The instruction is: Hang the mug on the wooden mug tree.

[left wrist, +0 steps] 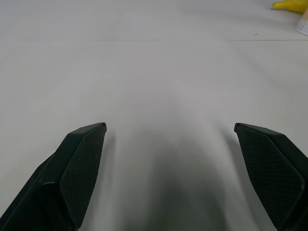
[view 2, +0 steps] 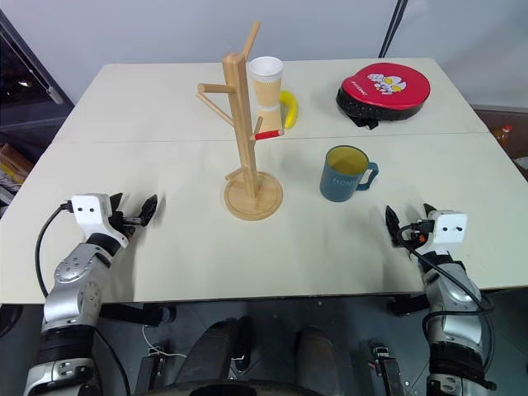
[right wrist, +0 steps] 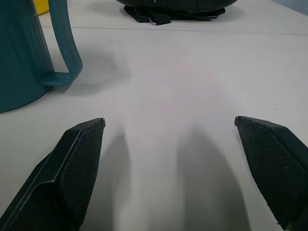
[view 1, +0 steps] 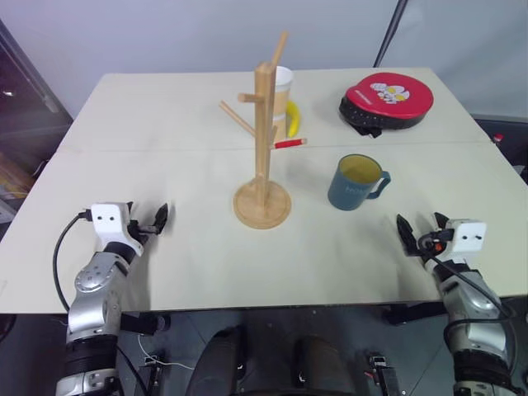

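The teal-blue ceramic mug with its yellow inside (view 1: 356,182) stands upright on the counter right of centre in the left eye view. It is up and to the left of my right tool (view 1: 420,233) and far across from my left tool (view 1: 157,219), so the right arm is clearly the nearer one. Its loop handle points toward the right edge of the frame, the side my right tool would come in from. In the right wrist view the handle sits beyond my left fingertip (right wrist: 79,159).

Both tools are spread wide and hold nothing, each low over the near part of the pale counter (view 1: 165,115).

The tall light-wood mug tree with angled pegs and a round disc base (view 1: 263,148) stands upright at the centre, left of the mug and apart from it. Its long axis is vertical, so I judge the mug must be lifted and carried leftward to reach a peg.

Behind the tree are a white-and-yellow cup (view 2: 266,85) and a yellow thing; a round red pad (view 1: 388,97) lies upper right. There is free room around the mug.
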You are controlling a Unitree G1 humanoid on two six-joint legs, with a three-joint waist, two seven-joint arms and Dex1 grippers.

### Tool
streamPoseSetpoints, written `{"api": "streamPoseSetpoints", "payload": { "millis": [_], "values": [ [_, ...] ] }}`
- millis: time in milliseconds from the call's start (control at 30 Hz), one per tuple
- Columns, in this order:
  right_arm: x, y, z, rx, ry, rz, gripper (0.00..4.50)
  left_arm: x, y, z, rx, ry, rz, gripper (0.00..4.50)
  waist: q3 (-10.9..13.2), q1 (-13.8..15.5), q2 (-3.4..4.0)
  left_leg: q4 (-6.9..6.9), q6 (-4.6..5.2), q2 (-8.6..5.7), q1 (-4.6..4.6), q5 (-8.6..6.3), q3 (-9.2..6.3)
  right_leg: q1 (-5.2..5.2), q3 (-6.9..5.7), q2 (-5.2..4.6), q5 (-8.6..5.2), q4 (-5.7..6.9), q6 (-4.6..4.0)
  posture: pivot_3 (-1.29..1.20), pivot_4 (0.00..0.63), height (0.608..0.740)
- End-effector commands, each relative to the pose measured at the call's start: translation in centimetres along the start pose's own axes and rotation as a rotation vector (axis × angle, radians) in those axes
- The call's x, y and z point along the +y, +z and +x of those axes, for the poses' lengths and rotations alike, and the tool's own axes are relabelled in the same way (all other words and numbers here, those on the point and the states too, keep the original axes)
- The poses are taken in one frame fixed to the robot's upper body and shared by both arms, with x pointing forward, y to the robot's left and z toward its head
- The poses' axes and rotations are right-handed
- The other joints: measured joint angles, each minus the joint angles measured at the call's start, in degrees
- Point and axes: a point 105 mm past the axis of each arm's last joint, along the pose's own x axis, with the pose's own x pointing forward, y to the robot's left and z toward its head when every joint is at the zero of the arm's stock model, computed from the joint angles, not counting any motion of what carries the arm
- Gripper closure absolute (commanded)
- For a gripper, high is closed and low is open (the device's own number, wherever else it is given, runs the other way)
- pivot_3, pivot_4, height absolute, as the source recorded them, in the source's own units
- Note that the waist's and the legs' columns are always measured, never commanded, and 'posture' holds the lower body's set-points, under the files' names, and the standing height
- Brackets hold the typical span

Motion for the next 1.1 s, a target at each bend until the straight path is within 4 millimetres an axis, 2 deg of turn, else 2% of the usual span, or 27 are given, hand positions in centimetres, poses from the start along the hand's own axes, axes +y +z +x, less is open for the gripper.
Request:
{"api": "streamPoseSetpoints", "payload": {
  "millis": [33,300,433,500,600,733,900,1100],
  "values": [
    [-0.1,0.8,0.2,-0.032,-0.001,-0.018,0.01,-0.2,1.2,0.0,-0.041,-0.009,0.018,0.0,0.0,0.0,0.0,0.0,0.0,0.0,0.0,0.0,0.0,0.0,0.0,0.0,0.0,0.0,0.0,0.0,0.15,0.74],
    [0.2,1.0,0.3,-0.035,0.007,-0.025,0.01,-1.3,1.7,0.0,-0.066,-0.058,-0.004,0.0,0.0,0.0,-0.01,0.0,0.0,0.0,0.0,0.0,0.0,0.0,0.0,0.0,0.0,0.0,0.0,0.0,0.15,0.74],
    [0.7,1.3,0.3,-0.037,0.026,-0.037,0.01,-4.1,2.4,-0.9,-0.092,-0.23,0.018,0.0,0.0,0.0,0.01,0.0,0.0,0.0,0.0,0.0,0.0,-0.01,0.01,-0.02,0.0,0.0,-0.01,0.0,0.15,0.74],
    [1.0,1.4,0.4,-0.04,0.035,-0.042,0.01,-6.2,2.7,-1.7,-0.101,-0.355,0.011,0.0,0.0,-0.1,0.02,-0.01,0.0,0.0,0.0,0.0,0.0,-0.01,0.02,-0.04,-0.01,0.0,-0.02,0.0,0.15,0.74],
    [1.4,1.9,0.6,-0.054,0.059,-0.049,0.01,-10.5,2.7,-4.1,-0.071,-0.624,0.021,0.0,0.0,-0.2,0.04,-0.02,-0.01,0.01,-0.01,0.0,0.0,-0.02,0.1,-0.06,-0.02,-0.02,-0.04,0.0,0.15,0.74],
    [2.0,2.2,0.7,-0.066,0.087,-0.059,0.01,-14.1,3.1,-6.4,-0.037,-0.863,0.016,0.0,-0.1,-0.1,0.14,-0.03,-0.01,0.02,-0.01,-0.01,0.0,-0.01,0.12,-0.08,-0.1,-0.04,-0.2,0.0,0.15,0.74],
    [2.9,2.8,1.5,-0.087,0.103,-0.053,0.01,-16.9,3.7,-7.5,-0.025,-1.034,0.067,0.0,-0.1,-0.2,0.17,-0.02,0.0,0.02,-0.01,-0.01,0.0,-0.01,0.12,-0.07,-0.11,-0.05,-0.22,0.0,0.15,0.74],
    [3.1,3.1,3.1,-0.098,0.097,-0.048,0.01,-17.9,4.4,-7.2,-0.05,-1.065,0.081,0.0,-0.1,-0.3,0.2,-0.02,0.0,0.02,0.0,0.0,0.0,-0.01,0.09,-0.01,-0.09,-0.03,-0.19,0.0,0.15,0.74]
  ]
}}
